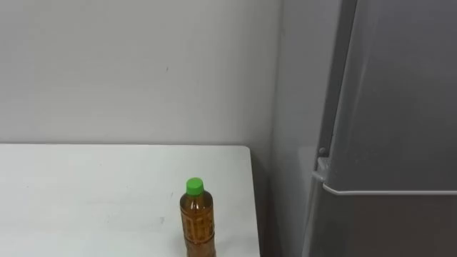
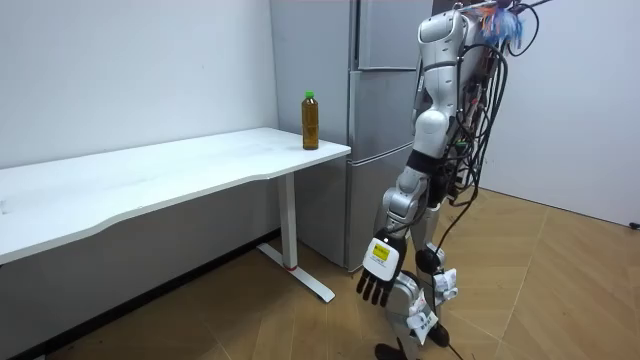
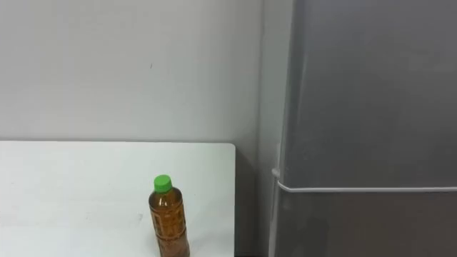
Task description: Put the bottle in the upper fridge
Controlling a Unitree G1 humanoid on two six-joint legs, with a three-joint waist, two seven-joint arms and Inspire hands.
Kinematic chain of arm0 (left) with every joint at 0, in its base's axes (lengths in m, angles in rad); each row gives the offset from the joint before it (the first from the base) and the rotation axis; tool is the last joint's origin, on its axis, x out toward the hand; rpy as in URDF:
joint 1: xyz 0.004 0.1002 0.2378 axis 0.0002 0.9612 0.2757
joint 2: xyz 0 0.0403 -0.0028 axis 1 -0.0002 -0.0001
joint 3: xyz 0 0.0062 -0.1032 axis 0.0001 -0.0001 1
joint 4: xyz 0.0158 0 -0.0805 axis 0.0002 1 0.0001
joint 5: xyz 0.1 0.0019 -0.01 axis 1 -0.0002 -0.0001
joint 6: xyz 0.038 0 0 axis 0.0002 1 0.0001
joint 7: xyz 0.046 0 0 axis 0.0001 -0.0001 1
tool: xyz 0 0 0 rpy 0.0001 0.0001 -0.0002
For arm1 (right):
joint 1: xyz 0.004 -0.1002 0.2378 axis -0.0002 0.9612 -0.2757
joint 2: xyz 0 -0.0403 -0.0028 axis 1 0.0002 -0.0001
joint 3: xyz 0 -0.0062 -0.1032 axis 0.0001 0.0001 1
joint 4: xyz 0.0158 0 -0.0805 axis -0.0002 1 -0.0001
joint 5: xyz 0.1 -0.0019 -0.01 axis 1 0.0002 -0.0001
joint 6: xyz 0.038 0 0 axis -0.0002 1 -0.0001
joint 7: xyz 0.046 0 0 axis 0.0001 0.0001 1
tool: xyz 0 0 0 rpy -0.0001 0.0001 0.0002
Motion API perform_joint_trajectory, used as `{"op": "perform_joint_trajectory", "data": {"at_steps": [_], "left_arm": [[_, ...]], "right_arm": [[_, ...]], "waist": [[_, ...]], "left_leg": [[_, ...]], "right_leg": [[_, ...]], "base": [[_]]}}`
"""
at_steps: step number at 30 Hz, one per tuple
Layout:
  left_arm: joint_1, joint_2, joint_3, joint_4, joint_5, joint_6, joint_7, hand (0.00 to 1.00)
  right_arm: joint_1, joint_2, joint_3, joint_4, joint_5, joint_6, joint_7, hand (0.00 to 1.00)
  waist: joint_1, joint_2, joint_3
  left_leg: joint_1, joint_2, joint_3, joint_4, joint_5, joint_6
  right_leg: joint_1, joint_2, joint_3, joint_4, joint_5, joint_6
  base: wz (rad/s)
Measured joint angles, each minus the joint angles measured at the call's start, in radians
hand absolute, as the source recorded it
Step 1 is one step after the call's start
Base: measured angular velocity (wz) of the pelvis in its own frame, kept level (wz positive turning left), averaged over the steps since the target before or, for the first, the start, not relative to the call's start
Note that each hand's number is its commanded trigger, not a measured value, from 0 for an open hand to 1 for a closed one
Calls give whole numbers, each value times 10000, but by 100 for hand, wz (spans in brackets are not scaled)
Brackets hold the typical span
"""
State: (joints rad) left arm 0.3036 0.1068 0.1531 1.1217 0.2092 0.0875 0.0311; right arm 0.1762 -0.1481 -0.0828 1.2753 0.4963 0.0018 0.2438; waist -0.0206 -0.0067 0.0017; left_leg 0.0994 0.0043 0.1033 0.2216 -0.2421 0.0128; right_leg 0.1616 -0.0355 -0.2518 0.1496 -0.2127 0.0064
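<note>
A bottle [image 1: 198, 221] of brown tea with a green cap stands upright near the right end of the white table [image 1: 86, 193]; it also shows as the bottle [image 2: 310, 122] at the table's corner beside the fridge. The grey fridge [image 1: 400, 107] stands right of the table with its upper door shut, and a seam separates that door from the lower door. In the room view I stand in front of the fridge [image 2: 375, 90], about a step back from the table. My left hand [image 2: 377, 272] hangs low by my leg, fingers relaxed and holding nothing.
A plain white wall [image 1: 136, 71] runs behind the table. A narrow dark gap separates the table's right edge from the fridge side. Wooden floor [image 2: 560, 290] stretches around me in the room view.
</note>
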Motion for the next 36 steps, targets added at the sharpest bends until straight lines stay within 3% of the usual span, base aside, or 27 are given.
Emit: {"op": "perform_joint_trajectory", "data": {"at_steps": [22, 24, 27, 33, 36], "left_arm": [[-109, -27, 458, -17, -28, 162, 218, 0], [-166, -27, 805, -19, -123, 162, 277, 0], [-246, 55, 1001, -26, -514, 158, 393, 0], [-502, 223, 1998, -684, -2387, -81, 946, 0], [-502, 265, 2280, -1869, -3283, -192, 1101, 0]], "right_arm": [[-6, -6, -213, 76, -3, 148, -233, 0], [3, -18, -317, 79, -5, 221, -229, 0], [1, -51, -499, 49, -362, 215, -228, 0], [29, -209, -871, -5, -1065, 203, -354, 0], [106, -423, -913, -215, -1641, 201, -426, 0]], "waist": [[-15, -6, 2], [-12, 10, -1], [-10, 58, -25], [23, 196, -40], [95, 319, -35]], "left_leg": [[-36, -10, -3, 1, 0, 0], [-31, -9, -3, 5, -1, 0], [-7, -6, 10, 13, -1, 1], [6, 1, 17, -14, -1, 1], [19, -11, 9, -35, -2, 3]], "right_leg": [[-26, -31, -105, -4, -8, 2], [-27, -26, -87, -4, -8, 1], [-14, -19, -72, 5, -7, 0], [-29, -10, -5, 17, -9, -3], [-14, -12, 3, 34, -6, 0]], "base": [[0], [0], [0], [0], [0]]}}
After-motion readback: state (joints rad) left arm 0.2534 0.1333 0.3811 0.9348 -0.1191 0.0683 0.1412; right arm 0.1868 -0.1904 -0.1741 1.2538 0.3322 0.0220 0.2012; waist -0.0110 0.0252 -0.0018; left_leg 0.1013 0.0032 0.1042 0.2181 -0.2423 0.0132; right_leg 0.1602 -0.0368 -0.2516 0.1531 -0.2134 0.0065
